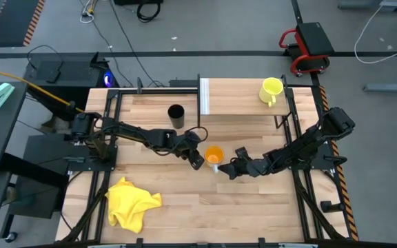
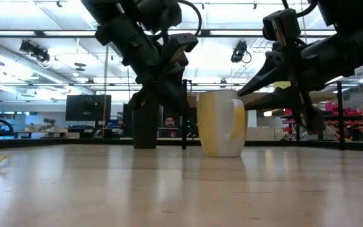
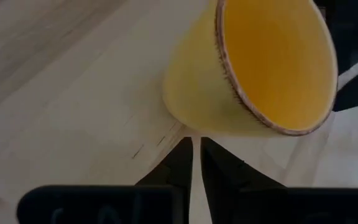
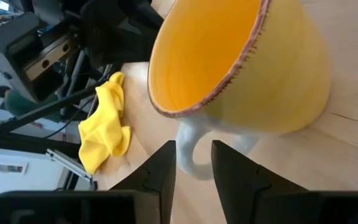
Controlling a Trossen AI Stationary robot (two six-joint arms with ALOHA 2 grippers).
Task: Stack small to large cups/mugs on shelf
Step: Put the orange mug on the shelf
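The orange cup (image 1: 214, 154) stands upright on the tabletop's middle, its pale handle (image 4: 188, 152) toward the near side. My left gripper (image 1: 199, 161) is shut, above the tabletop, just left of the cup's upper wall. My right gripper (image 1: 222, 169) is open at the cup's near right, its fingers on either side of the handle. The black cup (image 1: 176, 116) stands on the tabletop, left of the shelf. The yellow-green mug (image 1: 271, 91) stands on the shelf (image 1: 240, 100), right of its white end panel (image 1: 203, 96). My left gripper's shut fingertips (image 3: 185, 149) stand right by the upper part of the cup's wall; I cannot tell whether they touch it. My right gripper's fingers (image 4: 165, 163) flank the handle near their free ends, slanting down from the right; I cannot tell whether they touch it.
A crumpled yellow cloth (image 1: 131, 201) lies at the near left of the tabletop. Dark frame rails (image 1: 109, 117) run along the table's left and right sides. The shelf's left half is bare wood.
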